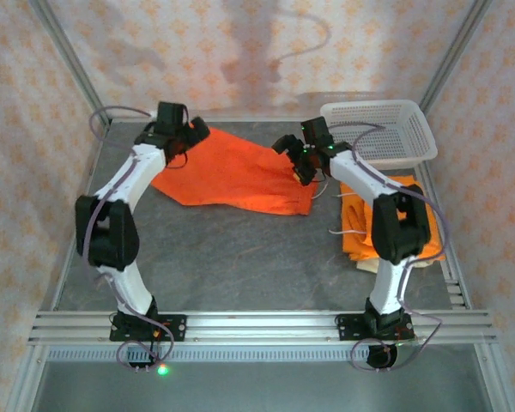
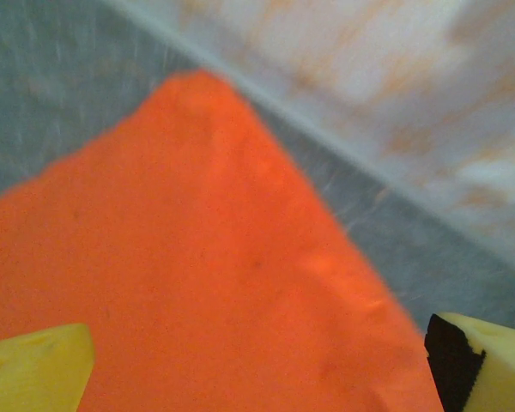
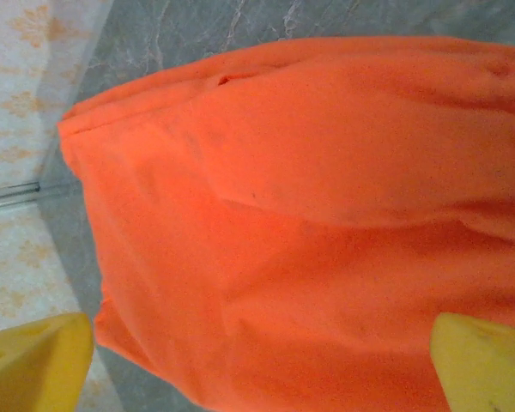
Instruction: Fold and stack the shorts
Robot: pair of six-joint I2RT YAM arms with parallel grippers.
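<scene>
Shorts of bright orange, the orange shorts (image 1: 232, 176), lie spread on the grey table (image 1: 240, 257) at the far middle in the top view. The left gripper (image 1: 187, 136) stands over their far left corner and the right gripper (image 1: 296, 163) over their right edge. At the right side, partly behind the right arm, folded orange shorts (image 1: 354, 232) lie on beige shorts (image 1: 366, 265), with a white basket (image 1: 369, 106) just beyond them in the far right corner.

From the left wrist, a corner of the orange shorts (image 2: 206, 283) lies flat on the table (image 2: 51, 94) near the patterned wall (image 2: 395, 77). The left gripper (image 2: 257, 378) has its yellow fingers (image 2: 34, 369) wide apart above the cloth, gripping nothing.

From the right wrist, the orange shorts (image 3: 326, 215) show soft creases and one layer overlapping another, with the table (image 3: 240, 26) and the wall (image 3: 26, 86) beyond the shorts' edge. The right gripper (image 3: 257, 369) is spread wide too, its fingertips (image 3: 485, 365) at either side over the cloth, clamped on nothing.
</scene>
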